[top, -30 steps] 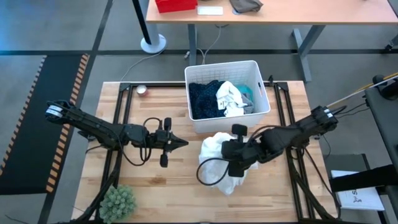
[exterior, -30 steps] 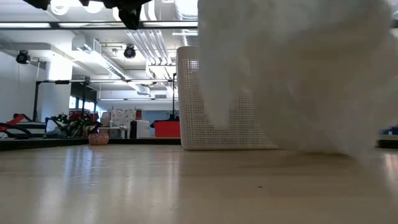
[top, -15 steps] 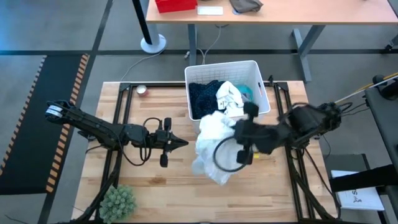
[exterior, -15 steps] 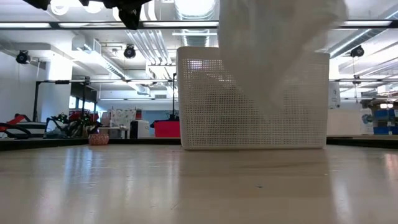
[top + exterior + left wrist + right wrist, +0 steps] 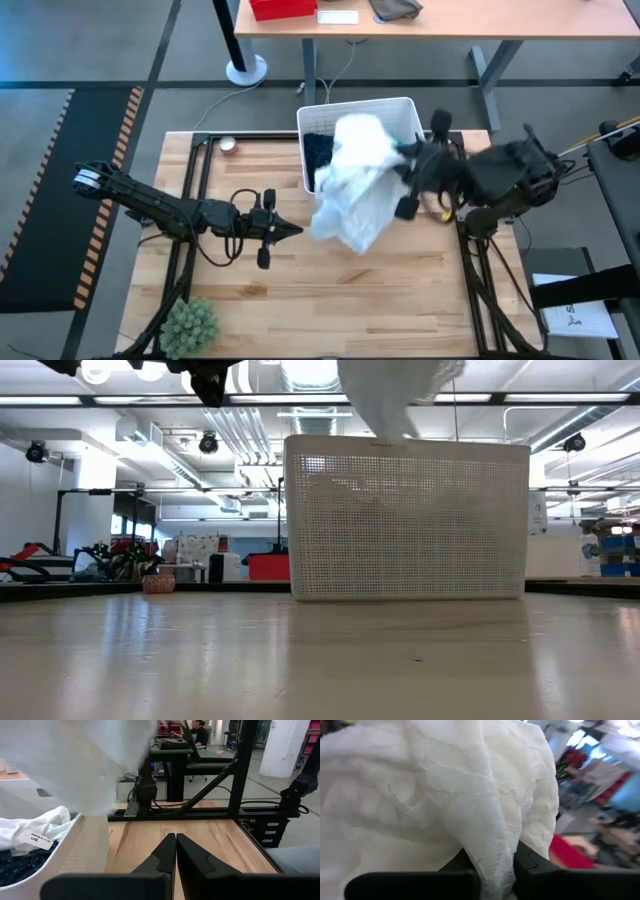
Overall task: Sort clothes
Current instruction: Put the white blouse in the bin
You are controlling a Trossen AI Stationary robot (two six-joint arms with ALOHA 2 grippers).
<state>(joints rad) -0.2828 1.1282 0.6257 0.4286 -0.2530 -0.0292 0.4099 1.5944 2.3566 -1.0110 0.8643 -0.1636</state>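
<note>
Clothes: large white garment (image 5: 355,185) hung in the air, draped over the bin's (image 5: 318,115) front edge, clamped in the right tool (image 5: 412,178). Left tool (image 5: 292,230) waited over the bench (image 5: 300,300), fingers together. Step: carrying it; next it likely needs lowering and letting go.

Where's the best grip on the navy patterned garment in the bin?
Pinch the raised bunched folds of the navy patterned garment at the bin's left end, coming straight down. It lies exposed there; the white garment in the right claw overhangs the rest.
</note>
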